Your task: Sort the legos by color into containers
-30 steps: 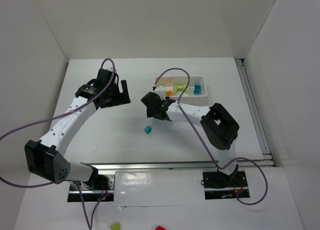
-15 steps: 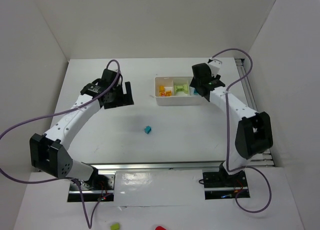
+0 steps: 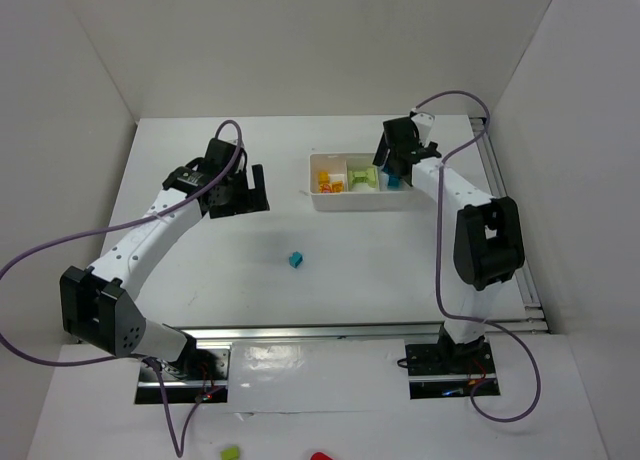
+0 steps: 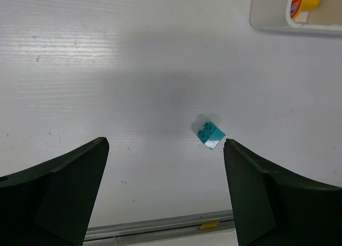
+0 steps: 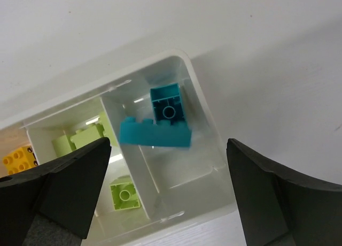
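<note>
Though tiny, blocky cyan lego

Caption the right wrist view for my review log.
Right pincer open above the white tray: two cyan bricks in the end compartment, lime bricks in the next.

White table carries tray; lone cyan brick mid-table.

white table | white walls behind, both sides | metal rail near edge
</note>
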